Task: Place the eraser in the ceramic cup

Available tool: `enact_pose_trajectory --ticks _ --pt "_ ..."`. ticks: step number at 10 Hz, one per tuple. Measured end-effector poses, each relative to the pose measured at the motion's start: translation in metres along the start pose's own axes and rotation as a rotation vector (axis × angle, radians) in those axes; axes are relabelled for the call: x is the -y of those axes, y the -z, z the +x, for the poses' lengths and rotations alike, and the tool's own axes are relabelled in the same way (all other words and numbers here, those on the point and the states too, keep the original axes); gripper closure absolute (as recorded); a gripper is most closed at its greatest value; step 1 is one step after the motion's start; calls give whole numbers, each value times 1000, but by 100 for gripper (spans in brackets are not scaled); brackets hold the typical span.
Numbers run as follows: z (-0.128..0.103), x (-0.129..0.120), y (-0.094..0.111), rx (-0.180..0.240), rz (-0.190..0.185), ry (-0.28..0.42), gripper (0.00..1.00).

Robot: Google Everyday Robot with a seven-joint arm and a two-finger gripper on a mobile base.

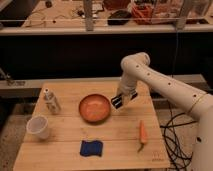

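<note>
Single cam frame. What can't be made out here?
Camera view: the gripper hangs at the right rim of the orange bowl. Its dark tip is too small to show whether the eraser is in it.
Camera view: the lower inside of the ceramic cup is hidden by its own wall.
Camera view: the arm is cut off by the right edge, so its base is unseen.

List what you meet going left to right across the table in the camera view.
ceramic cup → glass bottle → orange bowl → gripper, hovering by the bowl's right rim → carrot. The blue cloth is omitted: it lies nearer, within the bowl's span.
</note>
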Motion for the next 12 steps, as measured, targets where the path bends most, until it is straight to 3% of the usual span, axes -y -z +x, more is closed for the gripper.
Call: enact_pose_trajectory --ticks 6,9,12 --pt "-39 18 23 -11 10 80 99" --pt "-73 32 30 -14 17 132 99" --pt "-84 35 40 -29 33 154 99"
